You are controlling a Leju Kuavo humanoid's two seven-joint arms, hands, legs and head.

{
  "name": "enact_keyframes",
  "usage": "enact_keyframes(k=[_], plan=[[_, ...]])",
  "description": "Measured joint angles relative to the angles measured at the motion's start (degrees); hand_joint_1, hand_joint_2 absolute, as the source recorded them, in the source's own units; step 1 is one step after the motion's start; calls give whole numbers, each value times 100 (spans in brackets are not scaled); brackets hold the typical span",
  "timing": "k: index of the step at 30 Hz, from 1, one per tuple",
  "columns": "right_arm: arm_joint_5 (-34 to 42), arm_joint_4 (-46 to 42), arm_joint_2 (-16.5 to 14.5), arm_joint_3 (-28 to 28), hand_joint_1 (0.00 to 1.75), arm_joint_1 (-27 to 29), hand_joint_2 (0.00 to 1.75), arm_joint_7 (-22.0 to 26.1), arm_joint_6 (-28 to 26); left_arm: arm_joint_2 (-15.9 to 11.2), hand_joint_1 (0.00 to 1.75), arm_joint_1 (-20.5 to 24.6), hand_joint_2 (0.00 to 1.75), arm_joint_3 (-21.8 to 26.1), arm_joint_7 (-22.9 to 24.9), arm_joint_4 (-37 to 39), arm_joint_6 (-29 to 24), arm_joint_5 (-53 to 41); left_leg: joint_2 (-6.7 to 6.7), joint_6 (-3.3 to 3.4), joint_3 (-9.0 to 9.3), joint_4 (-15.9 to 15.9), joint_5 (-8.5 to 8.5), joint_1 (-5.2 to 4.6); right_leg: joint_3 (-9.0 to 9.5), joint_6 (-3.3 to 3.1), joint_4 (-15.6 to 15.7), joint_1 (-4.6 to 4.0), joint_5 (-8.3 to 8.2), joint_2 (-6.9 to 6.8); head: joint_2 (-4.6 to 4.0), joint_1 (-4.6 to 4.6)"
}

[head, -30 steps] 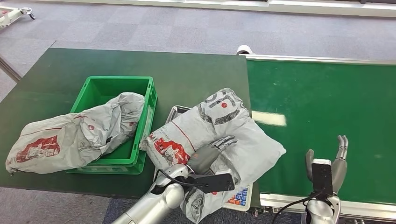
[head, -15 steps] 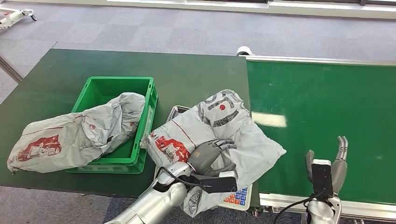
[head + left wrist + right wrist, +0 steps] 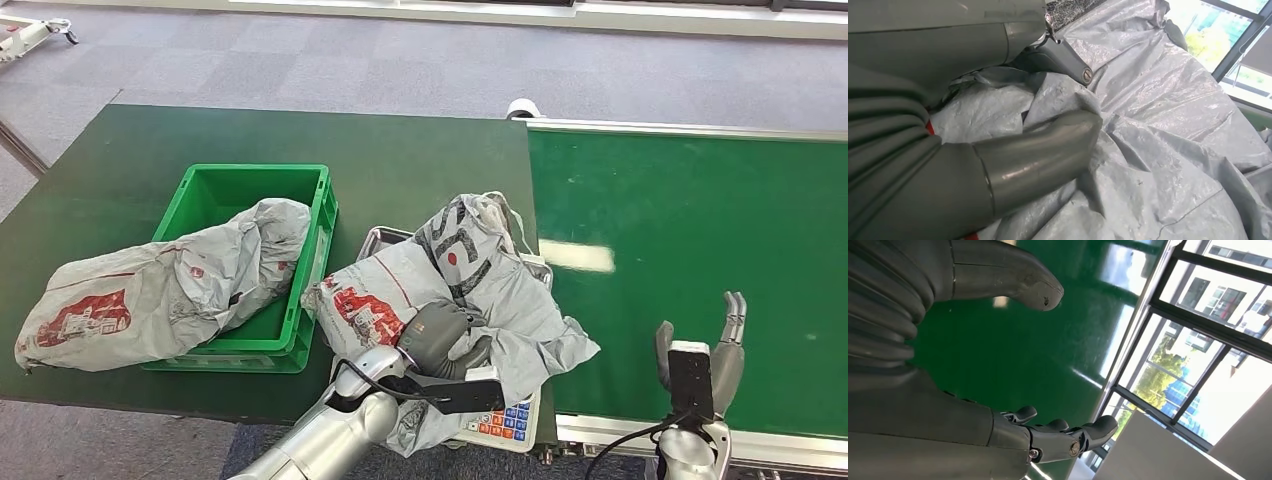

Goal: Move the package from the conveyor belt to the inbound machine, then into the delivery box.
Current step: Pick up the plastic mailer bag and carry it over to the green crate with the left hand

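A grey plastic mailer package [image 3: 455,285] with red print lies on the metal weighing scale [image 3: 378,238] between the crate and the belt. My left hand [image 3: 442,338] grips a bunch of its wrapping near the front. In the left wrist view the thumb [image 3: 1048,152] and fingers press into the crumpled grey plastic [image 3: 1168,125]. My right hand [image 3: 700,350] stands open above the front edge of the green conveyor belt [image 3: 700,230], fingers up and holding nothing. Its thumb [image 3: 1013,282] and fingers [image 3: 1063,437] are spread apart over the belt.
A green crate [image 3: 300,190] sits on the dark green table [image 3: 150,140], left of the scale. Another grey package [image 3: 160,285] hangs out of it over the left rim. The scale's keypad [image 3: 505,425] shows at the table's front edge.
My left hand has closed its fingers on the package and bunched the wrapping. The package has drawn in slightly from the belt side. The right hand has not moved.
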State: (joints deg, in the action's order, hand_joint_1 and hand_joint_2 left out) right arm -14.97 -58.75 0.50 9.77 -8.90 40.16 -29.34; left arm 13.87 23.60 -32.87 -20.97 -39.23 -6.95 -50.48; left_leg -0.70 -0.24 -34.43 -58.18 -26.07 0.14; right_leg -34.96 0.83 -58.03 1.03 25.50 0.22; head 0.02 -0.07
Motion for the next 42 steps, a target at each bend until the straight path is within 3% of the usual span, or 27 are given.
enact_keyframes(k=[1, 12, 16, 25, 35, 39, 42], plan=[[0, 0, 0, 0, 0, -1, 175, 0, 1, 2, 51, -11, 175, 13, -4, -3, 0, -3, 0, 0, 0, 0, 0, 0, 0, 0, 0, 0, 0, 0, 0, 0], [9, -1, 0, 0, 0, -2, 175, 2, 1, 6, 51, -71, 175, 85, -65, -31, -7, -5, 0, 0, -1, 0, 0, 0, 0, 0, 0, 0, 0, -1, 0, 0], [16, 0, 0, 0, 0, -2, 175, 2, -1, 14, 174, -106, 175, 144, -154, -61, -67, 7, 0, 0, 0, 0, 0, 0, 0, 0, 0, 1, -1, 0, 0, 0], [28, 0, 0, 0, 0, 89, 175, 2, -34, 8, 175, -500, 175, 594, -1121, -836, -790, 790, 0, 0, -4, 0, 0, 0, -6, 0, 0, 0, 2, 1, 0, -1], [66, 82, 0, -1, 0, 126, 175, 2, -62, -79, 175, -862, 175, 873, -1466, -1694, -1041, 1146, 0, 3, -6, 0, -3, 0, -7, 2, 0, 0, 5, 1, 0, 0], [105, 140, 2, -2, 0, 126, 175, 2, -130, -85, 175, -1006, 175, 965, -1827, -2092, -1478, 1540, 0, 3, -7, 0, -3, 0, -7, 2, 0, 0, 5, 0, 0, 0], [156, 167, 3, -5, 0, 142, 175, 3, -172, -181, 175, -1161, 175, 996, -1912, -2735, -2213, 2154, 2, 1, -7, 0, -5, 1, -12, 1, 0, -1, 5, 4, 0, -1]])
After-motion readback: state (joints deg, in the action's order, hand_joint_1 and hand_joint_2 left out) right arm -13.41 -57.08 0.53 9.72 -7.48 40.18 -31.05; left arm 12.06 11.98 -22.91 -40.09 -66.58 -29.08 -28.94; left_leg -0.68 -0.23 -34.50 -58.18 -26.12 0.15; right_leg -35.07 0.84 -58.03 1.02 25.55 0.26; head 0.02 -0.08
